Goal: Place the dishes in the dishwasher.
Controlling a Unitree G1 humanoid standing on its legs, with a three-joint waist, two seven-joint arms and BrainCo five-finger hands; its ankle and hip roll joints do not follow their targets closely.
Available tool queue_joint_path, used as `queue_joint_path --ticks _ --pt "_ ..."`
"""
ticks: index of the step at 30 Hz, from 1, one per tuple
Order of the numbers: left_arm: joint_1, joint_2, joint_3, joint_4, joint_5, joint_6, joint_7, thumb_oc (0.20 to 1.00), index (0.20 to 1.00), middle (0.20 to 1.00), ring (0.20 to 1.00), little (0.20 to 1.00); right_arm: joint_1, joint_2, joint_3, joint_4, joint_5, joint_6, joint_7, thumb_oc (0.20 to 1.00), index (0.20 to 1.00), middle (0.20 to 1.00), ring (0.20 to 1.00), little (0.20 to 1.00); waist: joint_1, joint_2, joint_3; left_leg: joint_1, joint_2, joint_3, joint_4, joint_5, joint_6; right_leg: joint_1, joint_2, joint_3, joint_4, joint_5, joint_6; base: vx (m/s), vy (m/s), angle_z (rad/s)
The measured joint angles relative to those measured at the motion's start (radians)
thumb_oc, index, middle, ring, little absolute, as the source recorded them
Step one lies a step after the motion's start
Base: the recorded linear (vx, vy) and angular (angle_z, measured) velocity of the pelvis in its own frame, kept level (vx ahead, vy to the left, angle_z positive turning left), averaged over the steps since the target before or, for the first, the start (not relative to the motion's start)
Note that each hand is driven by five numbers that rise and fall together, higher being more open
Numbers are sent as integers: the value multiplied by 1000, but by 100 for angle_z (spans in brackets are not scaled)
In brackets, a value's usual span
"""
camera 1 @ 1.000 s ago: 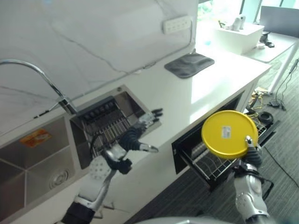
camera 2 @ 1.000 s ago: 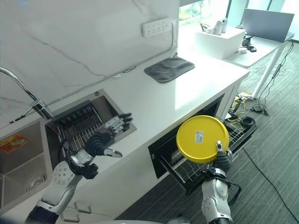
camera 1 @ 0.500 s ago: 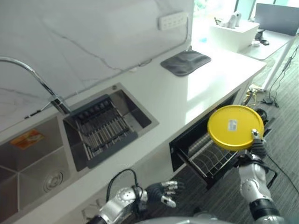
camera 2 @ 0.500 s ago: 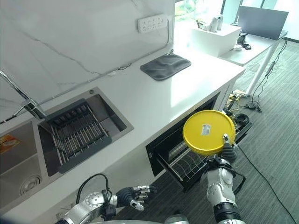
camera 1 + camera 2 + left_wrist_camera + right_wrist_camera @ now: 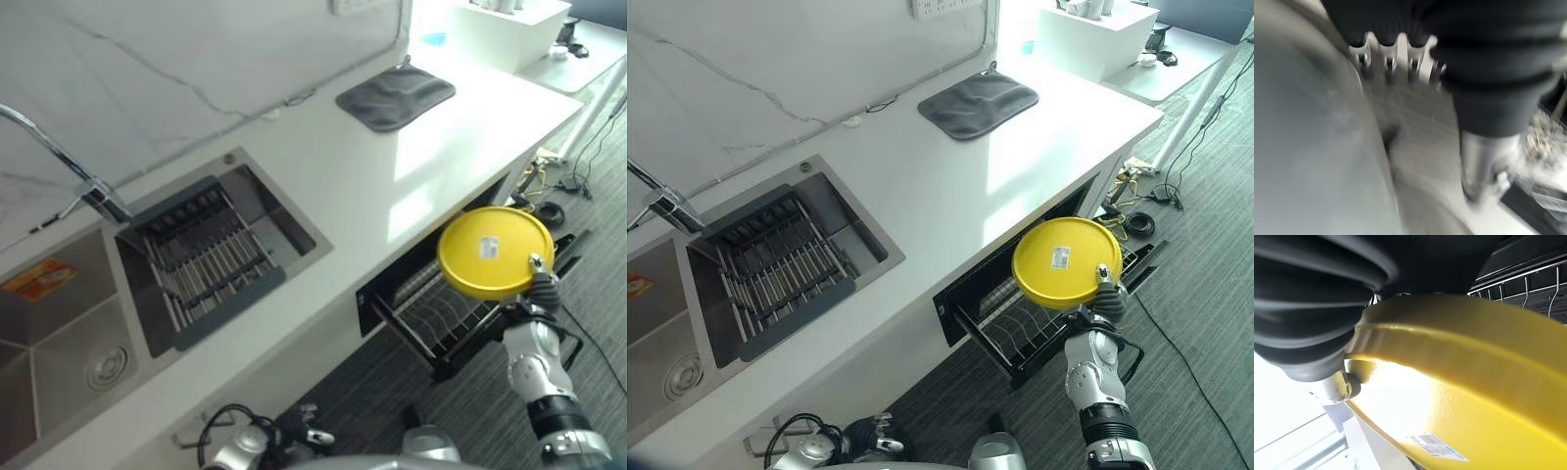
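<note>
A round yellow plate with a small label on its underside is held upright, just above the pulled-out dishwasher rack under the white counter. My right hand is shut on the plate's lower right rim, with the thumb over the edge. In the right wrist view the yellow plate lies right against that hand, with the rack's wires past it. My left hand hangs low in front of the cabinets near the floor, its fingers relaxed and holding nothing.
The white counter carries a grey mat at the back. A steel sink with a dark drying rack and a tap lies at the left. Cables lie on the carpet by the dishwasher's open door.
My left hand has dropped from the sink's edge to below the counter front. The view has shifted downward. The plate stays in my right hand over the rack.
</note>
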Motion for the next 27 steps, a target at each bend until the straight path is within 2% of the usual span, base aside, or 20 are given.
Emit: queue_joint_path --ticks 3,8,11,15,18,23,27 --pt "6 14 28 83 19 -9 39 1000 1000 1000 1000 1000 -54 -10 -7 76 -2 28 -24 200 200 200 200 200 3 3 22 -1 0 -1 0 -4 -6 -2 -1 0 0 1 0 0 0 0" --pt "21 12 40 83 -5 -19 53 1000 1000 1000 1000 1000 -117 -23 -3 94 -43 55 -57 200 200 200 200 200 24 23 59 -22 -6 -8 0 -1 -4 -26 -4 1 4 6 1 -38 34 -1" --pt "14 11 45 81 -33 -21 54 1000 1000 1000 1000 1000 -171 -44 -1 99 -82 67 -66 200 200 200 200 200 38 49 86 -40 -12 -11 1 10 10 -52 -7 0 19 7 1 -79 60 1" --pt "-1 11 58 82 -61 -29 55 1000 1000 1000 1000 1000 -282 -120 -5 185 -143 107 -123 200 200 200 200 200 46 86 130 -72 -31 -16 1 18 22 -80 -26 -6 20 13 12 -78 27 5" --pt "-5 12 68 82 -72 -44 59 1000 1000 1000 1000 1000 -348 -150 -3 248 -191 132 -149 200 200 200 200 200 57 102 153 -95 -36 -18 1 23 27 -107 -30 -7 28 16 16 -60 27 3" --pt "-47 15 68 80 -91 -32 61 1000 1000 1000 1000 1000 -409 -156 26 315 -328 159 -157 200 200 200 200 200 68 114 200 -108 -42 -29 1 31 36 -124 -35 -21 49 15 16 -44 16 5" --pt "-46 15 69 80 -94 -37 71 1000 1000 1000 1000 1000 -452 -171 85 372 -417 180 -185 200 200 200 200 200 89 115 211 -133 -43 -33 1 38 36 -151 -37 -24 56 15 16 -76 9 3"
